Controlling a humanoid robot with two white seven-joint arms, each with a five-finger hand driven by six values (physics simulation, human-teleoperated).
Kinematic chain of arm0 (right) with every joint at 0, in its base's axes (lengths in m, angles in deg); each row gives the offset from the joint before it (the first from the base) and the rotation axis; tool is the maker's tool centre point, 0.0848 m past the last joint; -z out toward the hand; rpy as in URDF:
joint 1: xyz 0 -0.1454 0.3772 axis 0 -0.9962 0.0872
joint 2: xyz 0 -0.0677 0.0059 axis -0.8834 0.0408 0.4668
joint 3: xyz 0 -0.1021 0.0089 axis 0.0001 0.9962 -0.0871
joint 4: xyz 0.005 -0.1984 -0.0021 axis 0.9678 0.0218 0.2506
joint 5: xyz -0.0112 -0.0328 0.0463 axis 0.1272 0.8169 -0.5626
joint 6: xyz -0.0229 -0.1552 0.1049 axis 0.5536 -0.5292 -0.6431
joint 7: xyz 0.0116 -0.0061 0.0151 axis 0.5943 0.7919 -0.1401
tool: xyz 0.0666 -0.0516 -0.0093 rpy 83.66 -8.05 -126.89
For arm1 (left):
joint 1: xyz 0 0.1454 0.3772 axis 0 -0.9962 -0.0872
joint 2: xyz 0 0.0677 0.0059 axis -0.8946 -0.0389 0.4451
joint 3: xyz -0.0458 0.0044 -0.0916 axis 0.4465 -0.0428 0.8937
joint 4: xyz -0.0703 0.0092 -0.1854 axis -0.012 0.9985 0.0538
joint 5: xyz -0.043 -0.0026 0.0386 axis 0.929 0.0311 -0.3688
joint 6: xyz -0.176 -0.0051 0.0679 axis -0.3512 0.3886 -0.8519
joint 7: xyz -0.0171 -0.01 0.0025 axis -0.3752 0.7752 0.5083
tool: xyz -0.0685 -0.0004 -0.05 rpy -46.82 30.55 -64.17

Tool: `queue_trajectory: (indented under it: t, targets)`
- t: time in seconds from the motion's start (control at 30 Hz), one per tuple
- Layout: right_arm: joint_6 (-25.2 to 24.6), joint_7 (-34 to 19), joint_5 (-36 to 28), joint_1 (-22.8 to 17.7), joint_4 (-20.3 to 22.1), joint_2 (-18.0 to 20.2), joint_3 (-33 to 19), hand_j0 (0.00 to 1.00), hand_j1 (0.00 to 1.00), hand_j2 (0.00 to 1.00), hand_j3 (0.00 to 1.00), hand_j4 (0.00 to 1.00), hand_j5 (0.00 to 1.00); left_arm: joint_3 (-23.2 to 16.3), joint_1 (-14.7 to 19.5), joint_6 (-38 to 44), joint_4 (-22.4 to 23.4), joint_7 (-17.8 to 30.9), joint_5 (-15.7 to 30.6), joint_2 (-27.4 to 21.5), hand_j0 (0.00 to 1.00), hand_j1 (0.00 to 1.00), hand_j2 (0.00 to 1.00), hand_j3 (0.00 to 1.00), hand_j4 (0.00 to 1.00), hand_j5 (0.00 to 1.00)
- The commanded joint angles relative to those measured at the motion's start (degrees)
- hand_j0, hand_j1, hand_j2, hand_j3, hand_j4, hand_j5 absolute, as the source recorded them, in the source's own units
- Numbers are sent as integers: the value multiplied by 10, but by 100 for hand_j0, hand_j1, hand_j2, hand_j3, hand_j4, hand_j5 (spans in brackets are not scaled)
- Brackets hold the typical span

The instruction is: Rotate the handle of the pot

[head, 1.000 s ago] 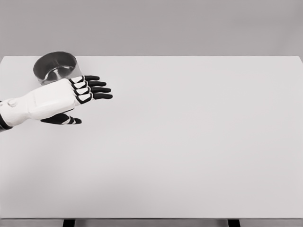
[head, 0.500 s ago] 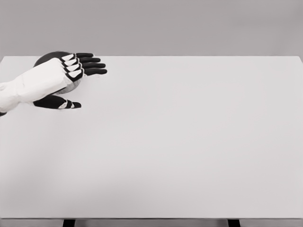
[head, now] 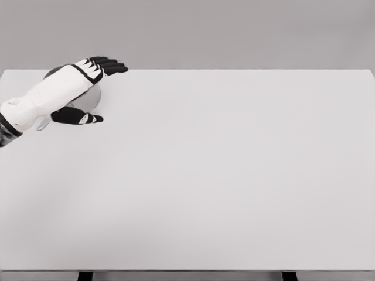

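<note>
Round grey metal pot (head: 92, 96) at the far left corner of the wide white table (head: 222, 175), mostly hidden behind the left hand (head: 70, 91). Small pale handle-like piece (head: 42, 124) poking out at the pot's lower left. White left hand with black fingers (head: 108, 65) stretched flat over the pot's top, thumb (head: 76, 117) spread below and in front of its wall, nothing gripped. Contact with the pot unclear. Right arm out of view.

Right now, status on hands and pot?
Left hand open, over pot, no grasp. Right arm out of view. Pot mostly hidden at table's far left corner. Nothing else in the way.
</note>
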Motion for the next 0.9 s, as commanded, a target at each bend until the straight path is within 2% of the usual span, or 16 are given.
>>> queue_trajectory:
  t: [0.0, 0.23, 0.27, 0.33, 0.37, 0.4, 0.47, 0.63, 0.8, 0.83, 0.87]
  targets:
    - [0, 0, 0, -1, 0, 0, 0, 100, 100, 100, 100, 100, 100, -11, 1, 16, -17, 3, -13, -1, 100, 100, 100, 100, 100, 100]
    - [0, -1, 0, 0, 0, 0, 0, 100, 100, 100, 100, 100, 100, -15, 3, 9, -21, 4, -4, -12, 100, 100, 100, 100, 100, 100]
    - [0, 0, 0, -1, 0, 0, 0, 100, 100, 100, 100, 100, 100, -40, 9, 9, -21, 3, -4, -30, 100, 100, 100, 100, 100, 100]
    - [0, 0, 0, 0, 0, 0, 0, 100, 100, 100, 100, 100, 100, -122, 68, 9, -21, 3, 2, -58, 100, 100, 100, 100, 100, 100]
    - [0, 0, 0, -1, 0, 0, 0, 100, 100, 100, 100, 100, 100, -181, 100, 9, -21, 3, 4, -64, 100, 100, 100, 100, 100, 100]
    - [0, -1, 0, -1, 0, 0, 0, 100, 100, 100, 100, 100, 100, -247, 147, 9, -21, 4, 4, -83, 100, 100, 100, 100, 100, 100]
    - [0, 0, 0, 0, 0, 0, 0, 100, 100, 100, 100, 100, 100, -297, 194, 9, -21, 3, 3, -84, 100, 100, 100, 100, 100, 100]
    - [0, 0, 0, -1, 0, 0, 0, 100, 100, 100, 100, 100, 100, -294, 237, 9, -21, 3, 2, -69, 100, 100, 100, 100, 100, 100]
    - [0, 0, 1, -1, 0, 0, 0, 100, 100, 100, 100, 100, 100, -292, 246, 11, -21, 3, -2, -70, 100, 100, 100, 100, 100, 100]
    - [0, 0, 1, -1, 0, 0, 0, 100, 100, 100, 100, 100, 100, -285, 247, 11, -21, 0, -3, -72, 100, 100, 100, 100, 100, 100]
    - [0, -1, 0, -1, 0, 0, 0, 100, 100, 100, 100, 100, 100, -253, 246, 13, -21, 2, -4, -77, 100, 100, 100, 100, 100, 100]
